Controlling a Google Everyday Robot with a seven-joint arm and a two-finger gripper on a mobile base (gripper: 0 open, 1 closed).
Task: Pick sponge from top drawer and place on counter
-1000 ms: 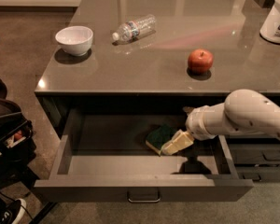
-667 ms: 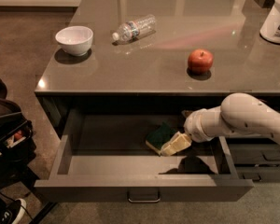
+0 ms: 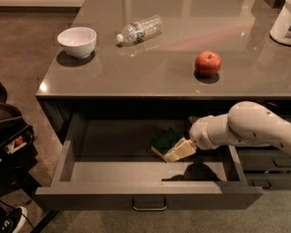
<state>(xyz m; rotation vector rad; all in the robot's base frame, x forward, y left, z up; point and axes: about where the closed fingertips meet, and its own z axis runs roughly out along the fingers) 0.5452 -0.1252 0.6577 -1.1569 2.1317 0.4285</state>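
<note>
The top drawer [image 3: 150, 195] stands pulled open under the counter [image 3: 150, 76]. The sponge [image 3: 164, 140], dark green on top with a pale yellow underside, lies on the drawer floor right of centre. My gripper [image 3: 180, 149] is inside the drawer, reaching in from the right on the white arm [image 3: 252, 127]. Its pale tip sits against the sponge's right front side and covers part of it. The sponge rests on the drawer floor.
On the counter are a red apple [image 3: 208, 63], a white bowl [image 3: 77, 41], a plastic water bottle [image 3: 138, 29] on its side and a white jar [image 3: 288, 21] at the far right. Narrower dark drawers [image 3: 274, 161] are at the right. Dark bags [image 3: 7, 140] are on the floor at the left.
The arm has shifted slightly left and lower, bringing the gripper a little closer onto the sponge. The sponge has not visibly moved.
</note>
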